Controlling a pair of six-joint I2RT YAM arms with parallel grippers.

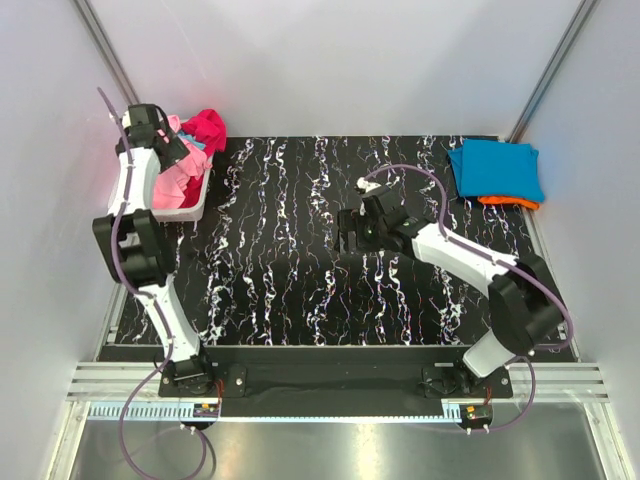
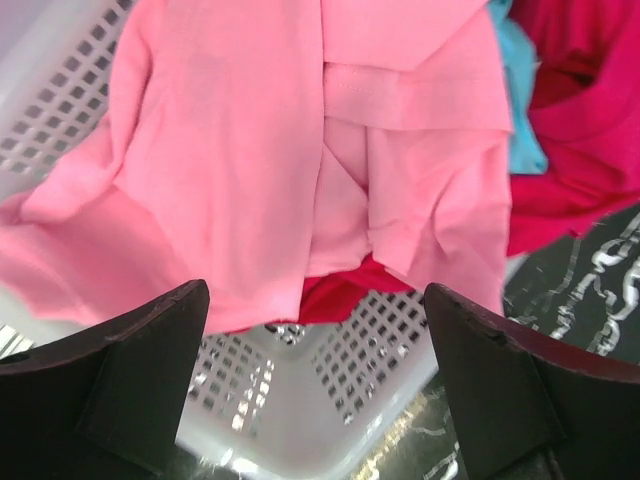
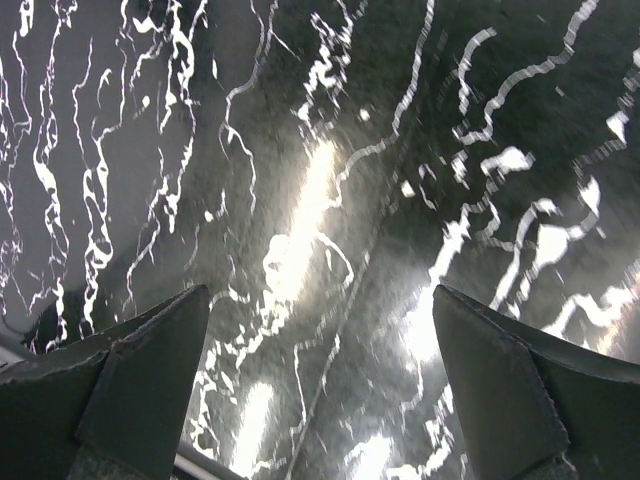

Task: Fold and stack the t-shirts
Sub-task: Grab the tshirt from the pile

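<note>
A light pink t-shirt (image 1: 172,178) lies crumpled in the white basket (image 1: 188,211) at the far left, with a magenta t-shirt (image 1: 207,128) and a strip of teal shirt (image 1: 196,144) beside it. In the left wrist view the pink shirt (image 2: 250,150), magenta shirt (image 2: 580,110) and teal shirt (image 2: 518,90) fill the basket (image 2: 300,400). My left gripper (image 1: 170,152) hovers open over the basket, and its wrist view (image 2: 315,335) shows nothing between its jaws. A folded blue t-shirt (image 1: 495,168) lies on a folded orange one (image 1: 508,203) at the far right. My right gripper (image 1: 350,232) is open and empty over the table middle (image 3: 320,340).
The black marbled table (image 1: 300,270) spans the view. White walls and metal posts enclose it at the back and sides. The arm bases sit on a rail at the near edge.
</note>
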